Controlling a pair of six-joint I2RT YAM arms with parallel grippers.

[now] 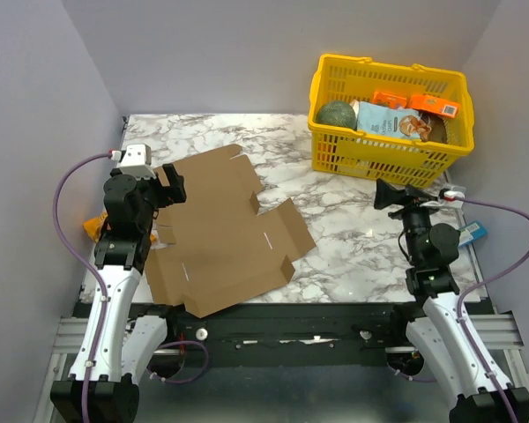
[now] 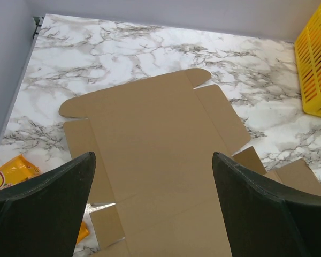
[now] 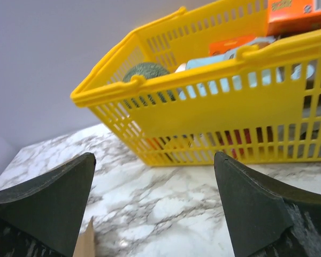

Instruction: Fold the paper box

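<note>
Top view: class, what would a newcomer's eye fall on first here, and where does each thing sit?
The box, a flat unfolded brown cardboard sheet, sprawls across the left half of the marble table, just ahead of the open left gripper. A bright yellow basket holding packets stands at the far right, beyond the open right gripper.

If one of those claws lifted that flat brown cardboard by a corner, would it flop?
Probably light: the paper box is one thin flat sheet. It would likely hinge at its creases, flaps drooping. Pushed, it may slide on the smooth marble table.
</note>
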